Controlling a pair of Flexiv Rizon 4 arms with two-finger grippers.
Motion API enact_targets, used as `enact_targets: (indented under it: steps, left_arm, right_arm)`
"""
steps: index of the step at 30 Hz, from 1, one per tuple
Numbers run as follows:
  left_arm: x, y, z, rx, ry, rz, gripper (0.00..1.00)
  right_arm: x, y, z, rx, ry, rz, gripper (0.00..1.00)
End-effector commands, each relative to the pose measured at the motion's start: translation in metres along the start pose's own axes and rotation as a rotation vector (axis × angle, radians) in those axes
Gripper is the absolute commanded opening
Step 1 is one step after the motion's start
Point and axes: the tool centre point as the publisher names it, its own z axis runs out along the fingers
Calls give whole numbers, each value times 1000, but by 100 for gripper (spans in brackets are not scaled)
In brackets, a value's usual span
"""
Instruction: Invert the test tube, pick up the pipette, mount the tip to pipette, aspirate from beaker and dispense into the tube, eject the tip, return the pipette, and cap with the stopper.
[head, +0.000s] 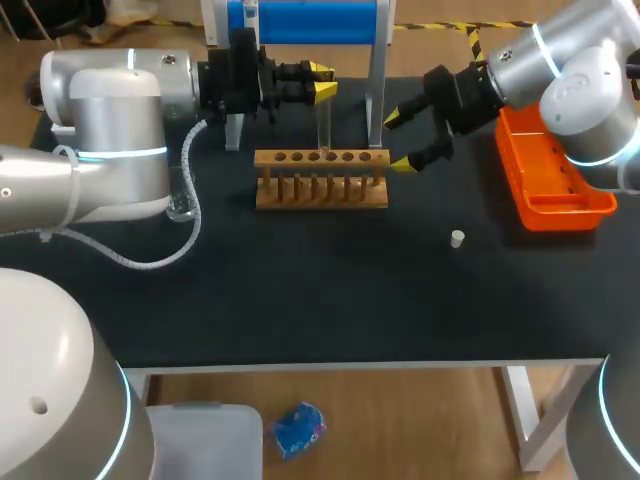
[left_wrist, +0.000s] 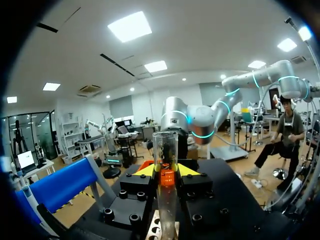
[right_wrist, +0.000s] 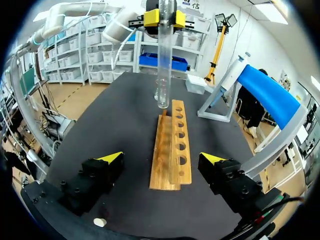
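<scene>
The left gripper (head: 323, 82) is clamping the test tube (head: 323, 125) from both sides near its upper end, and the tube is hanging upright just above the wooden rack (head: 320, 190), over a middle hole. The right gripper (head: 400, 140) is hovering spread wide by the rack's right end, holding nothing. The stopper (head: 457, 238) is lying well apart on the table (head: 300, 290). For a clean inversion, I'm judging the wrist should be turning slowly with the tube clear of the rack, then lining up plumb over a hole before lowering
</scene>
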Motion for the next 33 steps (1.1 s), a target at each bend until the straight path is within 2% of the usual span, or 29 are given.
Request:
enact_targets:
  steps: [1, 7, 20, 33]
  left_arm:
    - [-8, 6, 7, -2, -3, -2, 0]
    - [-14, 13, 14, -7, -9, -5, 0]
    - [-20, 33, 24, -6, -25, -39, 0]
    - [-27, 47, 27, -4, -38, -41, 0]
  right_arm:
    - [-11, -12, 11, -20, 14, -3, 100]
    - [-17, -19, 19, -36, 18, -49, 100]
    - [-17, -19, 19, -36, 18, -49, 100]
    - [-17, -19, 19, -36, 18, -49, 100]
